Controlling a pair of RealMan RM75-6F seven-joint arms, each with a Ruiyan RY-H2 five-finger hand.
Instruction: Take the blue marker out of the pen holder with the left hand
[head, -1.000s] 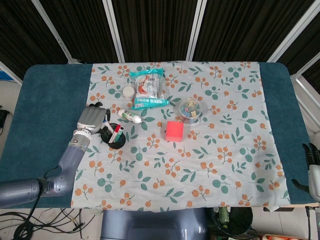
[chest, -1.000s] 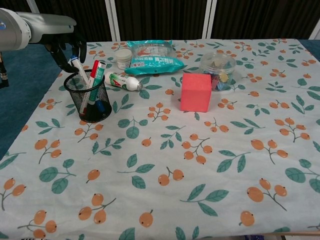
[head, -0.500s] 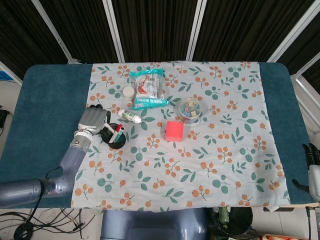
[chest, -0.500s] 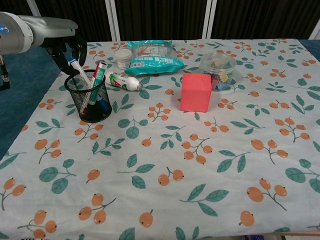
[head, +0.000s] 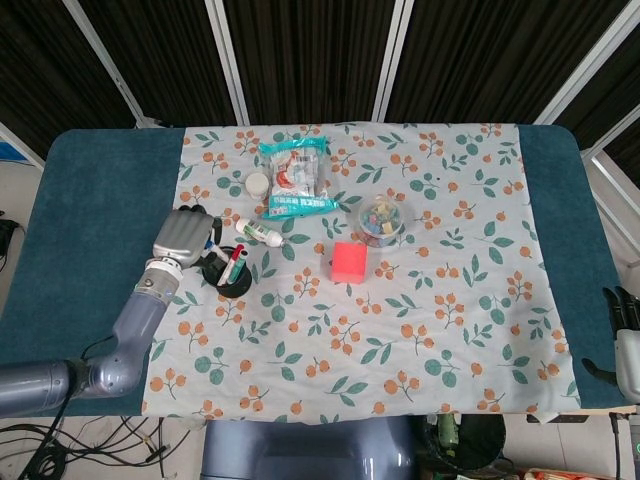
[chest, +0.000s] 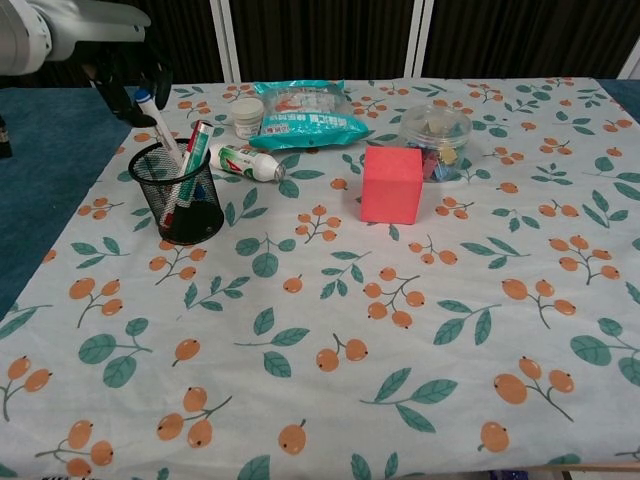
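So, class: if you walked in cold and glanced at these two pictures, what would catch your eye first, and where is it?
Probably the bright red block standing alone near the middle of the leaf-and-berry tablecloth. Next, at the left, the robot's left hand pinches the top of a blue marker that leans out of the black mesh pen holder. Behind them lie a teal snack bag and a clear tub of small bits.

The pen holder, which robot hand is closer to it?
Left. The left hand is right at the pen holder, gripping the blue marker that sticks up out of it. The right hand hangs far away, beyond the table's opposite end.
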